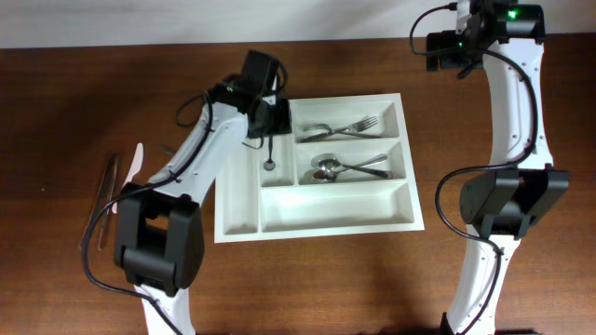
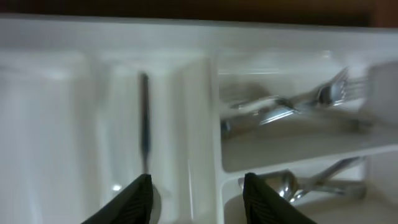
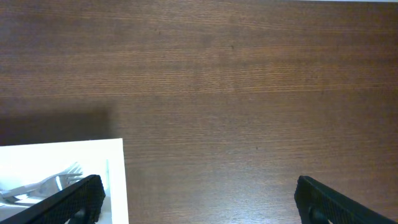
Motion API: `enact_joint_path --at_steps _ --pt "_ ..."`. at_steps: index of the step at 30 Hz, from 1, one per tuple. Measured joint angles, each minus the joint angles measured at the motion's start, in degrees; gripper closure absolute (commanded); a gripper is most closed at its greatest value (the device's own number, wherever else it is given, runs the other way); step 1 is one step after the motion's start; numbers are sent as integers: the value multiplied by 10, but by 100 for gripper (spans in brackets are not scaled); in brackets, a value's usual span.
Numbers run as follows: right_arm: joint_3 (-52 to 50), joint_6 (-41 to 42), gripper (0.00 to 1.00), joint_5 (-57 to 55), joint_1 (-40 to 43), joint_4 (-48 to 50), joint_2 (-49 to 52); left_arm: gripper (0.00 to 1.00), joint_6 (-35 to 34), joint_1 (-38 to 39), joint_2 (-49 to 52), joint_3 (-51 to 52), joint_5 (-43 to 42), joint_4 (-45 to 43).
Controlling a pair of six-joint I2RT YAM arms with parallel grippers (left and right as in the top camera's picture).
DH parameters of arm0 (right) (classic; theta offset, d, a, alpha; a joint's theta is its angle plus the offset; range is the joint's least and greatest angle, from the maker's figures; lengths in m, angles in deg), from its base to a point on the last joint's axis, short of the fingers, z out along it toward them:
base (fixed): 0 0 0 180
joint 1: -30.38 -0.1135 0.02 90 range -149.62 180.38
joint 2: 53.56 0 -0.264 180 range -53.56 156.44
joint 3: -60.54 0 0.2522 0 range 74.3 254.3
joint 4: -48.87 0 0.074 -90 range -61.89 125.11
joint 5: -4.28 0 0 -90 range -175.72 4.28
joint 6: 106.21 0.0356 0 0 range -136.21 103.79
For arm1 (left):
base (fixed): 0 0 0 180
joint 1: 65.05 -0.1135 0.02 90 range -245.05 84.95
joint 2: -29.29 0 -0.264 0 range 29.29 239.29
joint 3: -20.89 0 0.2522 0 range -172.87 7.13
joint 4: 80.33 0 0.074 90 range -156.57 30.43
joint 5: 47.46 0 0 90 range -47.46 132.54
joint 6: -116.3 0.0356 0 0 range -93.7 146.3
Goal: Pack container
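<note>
Wood table (image 1: pixel 74 93) fills the overhead view. White tray (image 1: pixel 317 214) lies flat at the table's centre, its two narrow slots on the left and three wide ones on the right and along the near edge.

Left arm (image 1: pixel 200 154) reaches in from the near-left over the tray's far-left corner. Right arm (image 1: pixel 512 102) stands right of the tray, wrist up by the far-right table edge, well apart from the left one.

Left gripper (image 2: pixel 196 186) hangs over the right-hand narrow slot, jaws apart, nothing between them. Right gripper (image 3: pixel 199 180) is spread wide over bare wood, just beside the tray's corner, holding nothing.

Forks (image 1: pixel 349 127) lie in the top wide slot. Spoons (image 1: pixel 340 167) lie in the middle wide slot. A thin dark utensil (image 2: pixel 144 118) lies lengthwise in the narrow slot under the left gripper, near its left finger; contact cannot be told.

Brown sticks (image 1: pixel 105 191) and a pale piece (image 1: pixel 137 160) lie on the table left of the left arm.
</note>
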Motion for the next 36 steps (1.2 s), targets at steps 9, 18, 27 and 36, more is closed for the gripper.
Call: enact_joint_path --at_steps 9,18,27,36 --pt "0 0 1 0 0 0 0 51 -85 -116 -56 -54 50 122" --pt "0 0 1 0 0 0 0 51 -135 -208 -52 -53 63 160" --pt "0 0 1 0 0 0 0 52 -174 -225 4 -53 62 161" --pt "0 0 1 0 0 0 0 53 -183 -232 89 -52 62 163"
